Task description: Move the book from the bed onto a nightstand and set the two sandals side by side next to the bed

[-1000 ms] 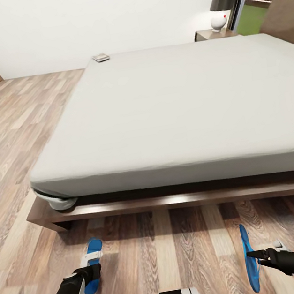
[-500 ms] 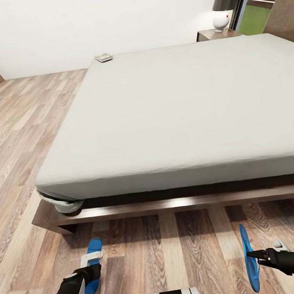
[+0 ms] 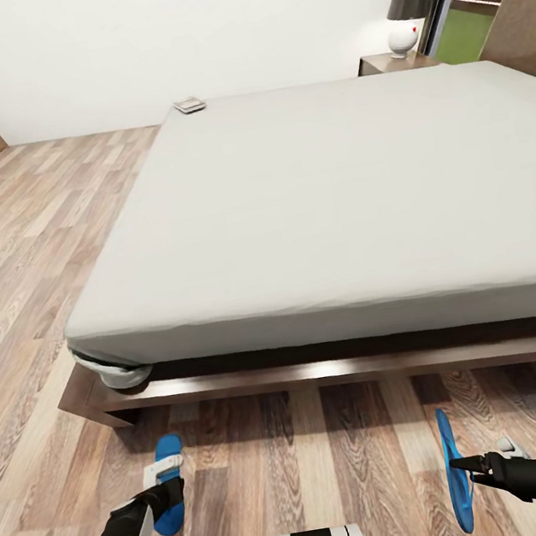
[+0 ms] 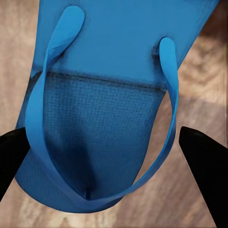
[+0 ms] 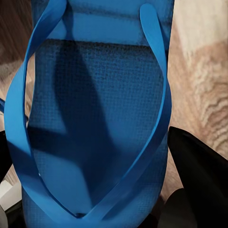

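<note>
Sandals are near the bed (image 3: pixel 311 209). The left gripper (image 3: pixel 170 496) holds one blue sandal (image 3: pixel 170 483); the right gripper (image 3: pixel 459 465) pinches the other sandal (image 3: pixel 454 472) on edge. The robot should lay both flat, close together. The book (image 3: pixel 189 105) waits at the bed's far corner.

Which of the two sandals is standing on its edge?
The sandal in the right gripper stands on edge; the other sandal, at the left gripper, lies flatter.

Bright, even light; wrist close-ups perhaps slightly soft.
</note>
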Motion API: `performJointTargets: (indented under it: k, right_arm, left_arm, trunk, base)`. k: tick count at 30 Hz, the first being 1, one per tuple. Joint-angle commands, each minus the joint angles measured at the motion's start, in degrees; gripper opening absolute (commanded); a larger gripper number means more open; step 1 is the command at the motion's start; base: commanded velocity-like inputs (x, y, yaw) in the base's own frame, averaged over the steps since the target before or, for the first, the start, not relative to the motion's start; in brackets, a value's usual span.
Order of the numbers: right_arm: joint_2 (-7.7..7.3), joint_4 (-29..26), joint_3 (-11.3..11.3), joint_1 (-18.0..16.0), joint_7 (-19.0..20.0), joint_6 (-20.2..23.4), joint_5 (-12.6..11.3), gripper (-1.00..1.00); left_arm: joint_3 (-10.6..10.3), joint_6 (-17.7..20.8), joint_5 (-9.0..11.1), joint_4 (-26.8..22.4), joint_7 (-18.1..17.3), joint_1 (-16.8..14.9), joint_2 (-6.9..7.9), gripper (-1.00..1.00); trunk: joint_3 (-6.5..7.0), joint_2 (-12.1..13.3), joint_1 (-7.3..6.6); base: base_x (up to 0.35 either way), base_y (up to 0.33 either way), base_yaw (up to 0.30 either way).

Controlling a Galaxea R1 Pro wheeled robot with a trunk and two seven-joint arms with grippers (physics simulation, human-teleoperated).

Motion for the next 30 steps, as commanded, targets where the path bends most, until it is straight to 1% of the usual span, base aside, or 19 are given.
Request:
performJointTargets:
  k: [1,13,25,30]
  right_arm:
    - [0.00,0.01,-0.08,-0.02,0.07,0.36,-0.18,-1.00]
    - [0.00,0.01,-0.08,-0.02,0.07,0.36,-0.18,-1.00]
    - [-0.01,0.01,-0.08,-0.02,0.07,0.36,-0.18,-1.00]
    - [0.00,0.01,-0.08,-0.02,0.07,0.36,-0.18,-1.00]
  left_arm:
    - [0.49,0.24,-0.26,-0.12,-0.49,-0.05,-0.05,-1.00]
    - [0.44,0.24,0.02,-0.12,-0.40,-0.05,-0.14,-1.00]
    - [0.41,0.24,0.01,-0.12,-0.40,-0.05,-0.14,-1.00]
    - [0.40,0.24,0.01,-0.12,-0.40,-0.05,-0.14,-1.00]
  trunk:
    - [-0.04,-0.02,-0.01]
    - [-0.04,-0.02,-0.01]
    - [-2.70,-0.18,0.30]
    - [-2.70,-0.18,0.30]
  base:
    - [0.000,0.000,0.000]
    - [0.000,0.000,0.000]
    - [0.000,0.000,0.000]
    - [0.000,0.000,0.000]
